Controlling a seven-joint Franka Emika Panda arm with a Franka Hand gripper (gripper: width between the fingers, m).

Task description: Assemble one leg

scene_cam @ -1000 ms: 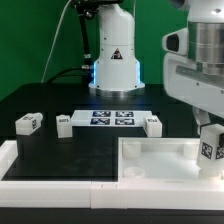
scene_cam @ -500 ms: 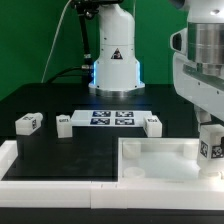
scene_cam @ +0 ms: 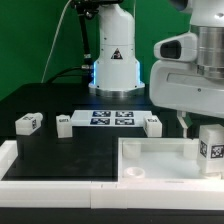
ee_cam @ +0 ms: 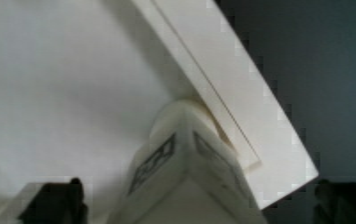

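- Standing upright at the tray's near corner on the exterior view's right, the leg (scene_cam: 211, 148) shows its square tag to that camera. Its lower end is hidden behind the tray's rim.
- In the wrist view the leg runs straight down from me and meets the tray (scene_cam: 155, 148) right at the raised rim. I cannot tell whether it sits fully in the corner socket.
- My pincer (ee_cam: 196, 205) straddles the leg. White tray shows between one of my fingertips (ee_cam: 52, 202) and the leg, and dark table between the other and the leg, so I read the jaws as spread and not pinching it.
- The step in hand, as I judge it, is fixing this leg into the corner socket: the leg is placed, and the tightening may be only partly done.
- The next move calls for keeping centred over the leg, pressing my fingers onto its flat sides and turning it without tipping it against the rim. If it is already tight, a straight lift clear would do.
- Farther out on the table (scene_cam: 90, 150), the marker board (scene_cam: 110, 118) lies flat with a spare leg (scene_cam: 153, 124) just beside one end. A second spare leg (scene_cam: 63, 124) lies beside the other end, and a third spare leg (scene_cam: 27, 122) lies beyond that one.
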